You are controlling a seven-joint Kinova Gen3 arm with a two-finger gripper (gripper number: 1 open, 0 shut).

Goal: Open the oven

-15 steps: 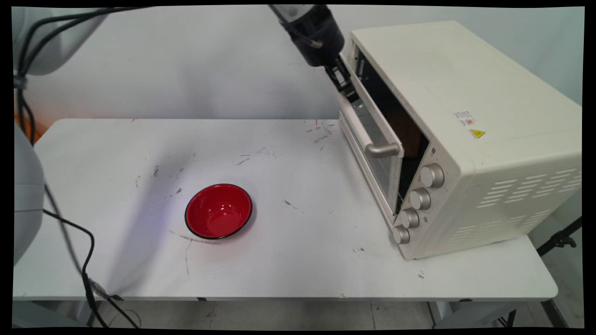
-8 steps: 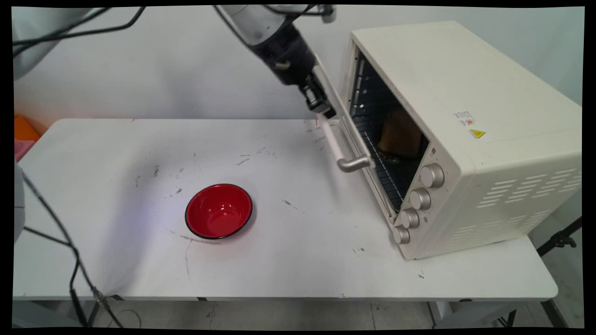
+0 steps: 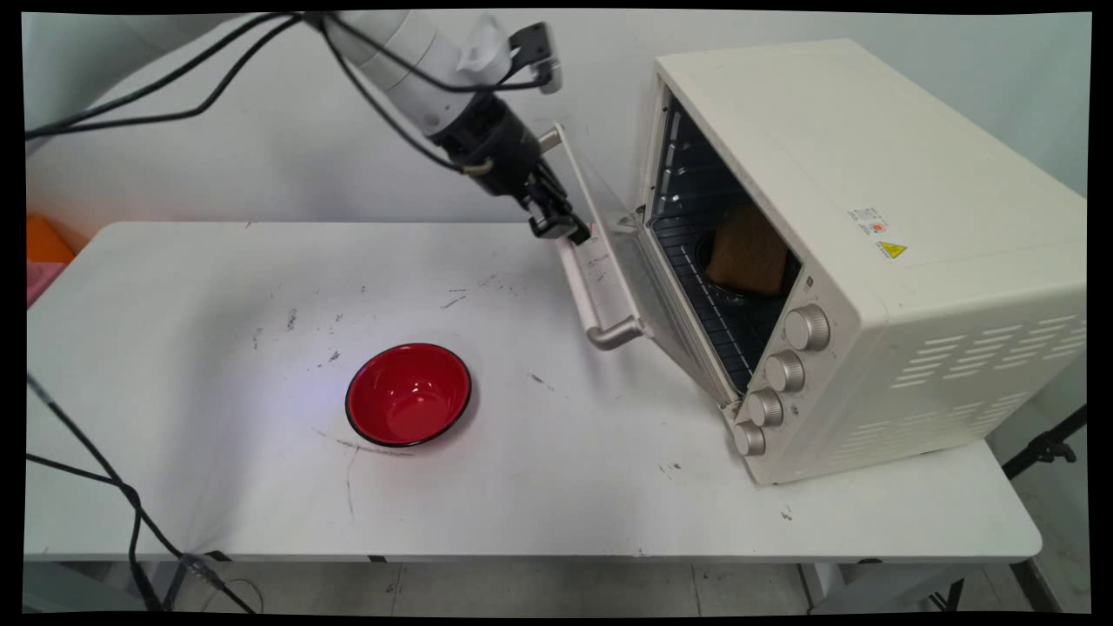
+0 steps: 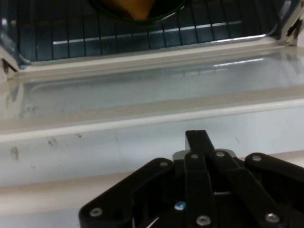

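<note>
A cream toaster oven (image 3: 869, 217) stands at the table's right, its glass door (image 3: 622, 261) hanging about half open. My gripper (image 3: 561, 228) is shut, its tips in the gap between the door's upper frame and the silver handle (image 3: 600, 304). A brown slice of bread (image 3: 748, 252) sits on a dark dish on the wire rack inside. In the hand view my gripper (image 4: 197, 137) points at the cream frame of the door glass (image 4: 142, 90). Beyond it are the rack (image 4: 71, 33) and the bread (image 4: 133, 7). Nothing shows between the fingers.
A red bowl (image 3: 409, 396) with a black rim stands empty on the white table (image 3: 565, 487), left of centre. Several silver knobs (image 3: 787, 369) line the oven's front. Black cables hang at the left edge (image 3: 130, 504).
The oven door has swung from nearly shut to about half open. My gripper moved down and to the left with the door's top edge, uncovering the bread inside.
</note>
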